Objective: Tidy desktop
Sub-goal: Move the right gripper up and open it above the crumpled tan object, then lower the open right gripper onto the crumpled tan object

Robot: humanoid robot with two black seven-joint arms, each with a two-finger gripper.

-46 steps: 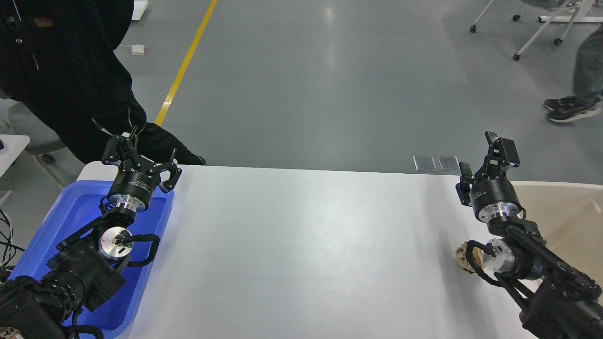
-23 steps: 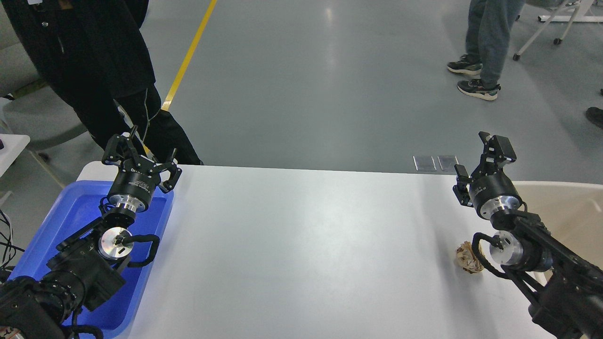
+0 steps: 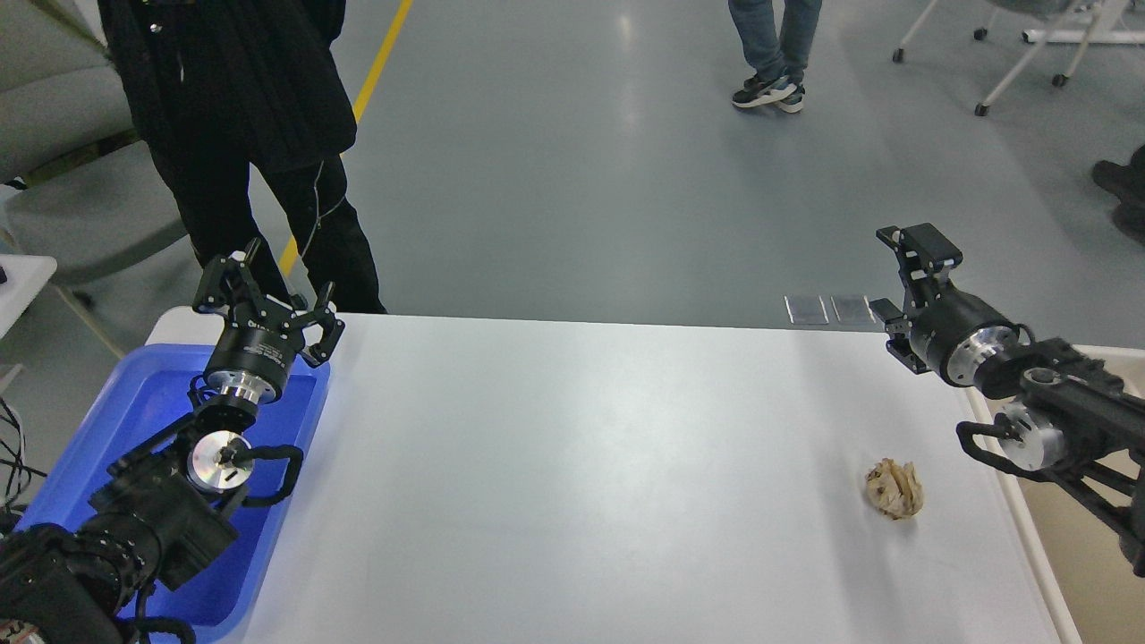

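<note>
The large smooth white rectangular desktop (image 3: 572,465) with rounded corners fills the lower middle of my head view, between two containers. On its right part lies a small crumpled ball of brownish paper (image 3: 894,488), alone on the bare surface and near the right edge. A blue plastic tray (image 3: 143,402) sits at the desktop's left end; a beige plastic bin (image 3: 1087,537) stands just beside its right edge. My left gripper (image 3: 268,300) hangs over the tray's far end, fingers spread apart and holding nothing. My right gripper (image 3: 908,268) is raised beyond the desktop's far right corner, well apart from the paper ball, fingers parted and empty. Beyond the desktop, on the grey floor, a person in black clothing (image 3: 241,116) stands beside a yellow floor line (image 3: 380,63)
</note>
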